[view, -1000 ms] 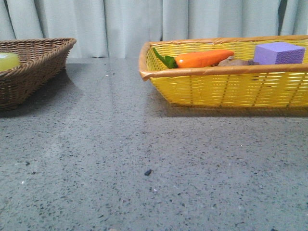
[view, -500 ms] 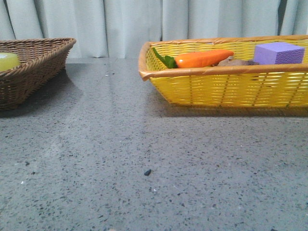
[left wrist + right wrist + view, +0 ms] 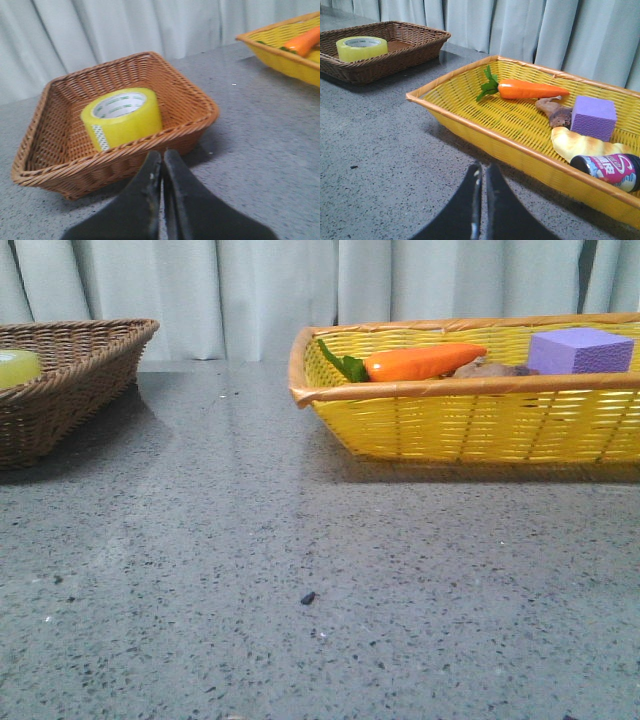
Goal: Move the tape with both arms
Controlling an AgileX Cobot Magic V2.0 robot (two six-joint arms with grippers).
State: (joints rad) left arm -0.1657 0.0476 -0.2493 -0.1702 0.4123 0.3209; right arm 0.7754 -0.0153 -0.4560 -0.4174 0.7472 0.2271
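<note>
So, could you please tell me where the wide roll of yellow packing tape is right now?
The wide roll of yellow packing tape lies flat inside the brown wicker basket on the table's left side, ahead of the shut left gripper.

Left end effector (image 3: 162, 165) has its two black fingers pressed together, tips nearly touching — nothing between them. Right end effector (image 3: 481, 175) matches — fingers closed to a thin slit, pointing toward 12 o'clock, holding nothing.

Yellow tape (image 3: 122, 119) (green-lettered white core), brown woven basket (image 3: 187, 100), speckled grey table (image 3: 300, 570).
</note>
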